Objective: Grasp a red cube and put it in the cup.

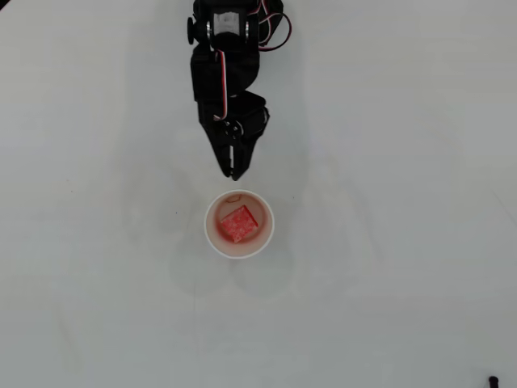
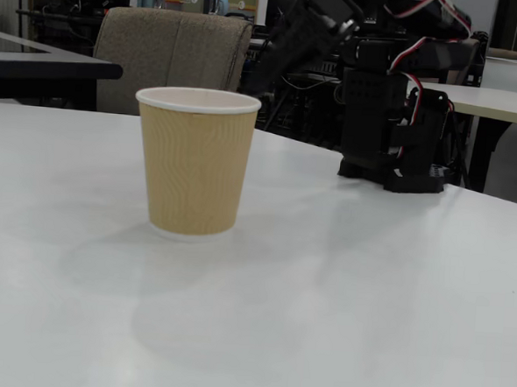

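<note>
In the overhead view we find the red cube (image 1: 239, 224) lying inside the cup (image 1: 265, 234), on its bottom. The cup stands upright near the middle of the white surface (image 1: 404, 283). In the fixed view we see its tan ribbed wall and white rim (image 2: 195, 159); the cube is hidden there. The gripper (image 1: 234, 172) points at the cup from the far edge side, pressed together and holding nothing, its tips just clear of the rim.

Only the cup (image 1: 238, 225) stands on the table (image 1: 388, 267), at 6 o'clock just beyond my gripper (image 1: 233, 171); all other directions lie open.
</note>
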Controlling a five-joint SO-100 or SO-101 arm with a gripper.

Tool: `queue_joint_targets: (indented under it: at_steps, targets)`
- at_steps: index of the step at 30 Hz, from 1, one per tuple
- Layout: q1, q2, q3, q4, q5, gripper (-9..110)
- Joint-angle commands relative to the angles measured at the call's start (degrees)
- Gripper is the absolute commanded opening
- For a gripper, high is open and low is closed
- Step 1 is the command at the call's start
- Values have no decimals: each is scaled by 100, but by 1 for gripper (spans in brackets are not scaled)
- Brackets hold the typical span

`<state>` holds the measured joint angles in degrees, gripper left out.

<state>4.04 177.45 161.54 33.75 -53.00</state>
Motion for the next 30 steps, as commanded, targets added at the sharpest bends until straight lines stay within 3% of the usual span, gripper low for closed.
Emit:
queue_joint_targets:
  at_steps: [1,4,17,30]
  targets:
    - [-237,193,237,-615,1371,1]
    - [-501,255,536,-800,2127,1]
    - [-1002,703,1301,369,2136,0]
    - [-800,853,1811,413,3120,0]
